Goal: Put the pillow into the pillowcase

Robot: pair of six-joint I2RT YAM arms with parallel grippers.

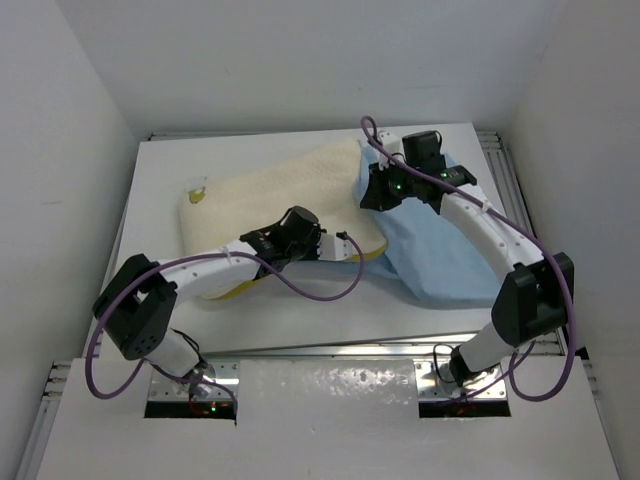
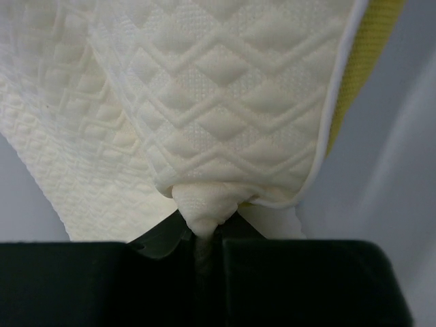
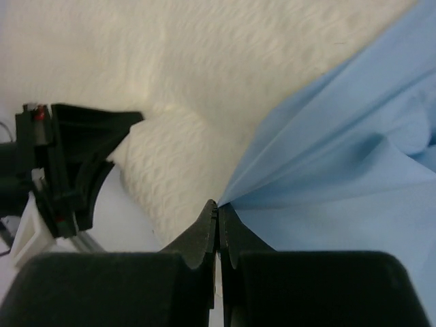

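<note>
The cream quilted pillow (image 1: 280, 190) lies slanted across the middle of the table, its tag and round logo (image 1: 196, 192) at the far-left corner. My left gripper (image 1: 338, 247) is shut on a pinch of the pillow's cover (image 2: 202, 221) at its near-right corner, beside the yellow edge band (image 2: 368, 61). The light blue pillowcase (image 1: 440, 250) lies to the right, meeting the pillow's right end. My right gripper (image 1: 372, 190) is shut on a fold of the pillowcase's edge (image 3: 235, 194) where it meets the pillow (image 3: 204, 68). Whether the pillow's end sits inside the pillowcase I cannot tell.
The white table (image 1: 300, 310) is boxed in by white walls on the left, back and right. A metal rail (image 1: 330, 350) runs along its near edge. Purple cables (image 1: 300, 285) loop from both arms. The left gripper (image 3: 68, 170) shows at the left of the right wrist view.
</note>
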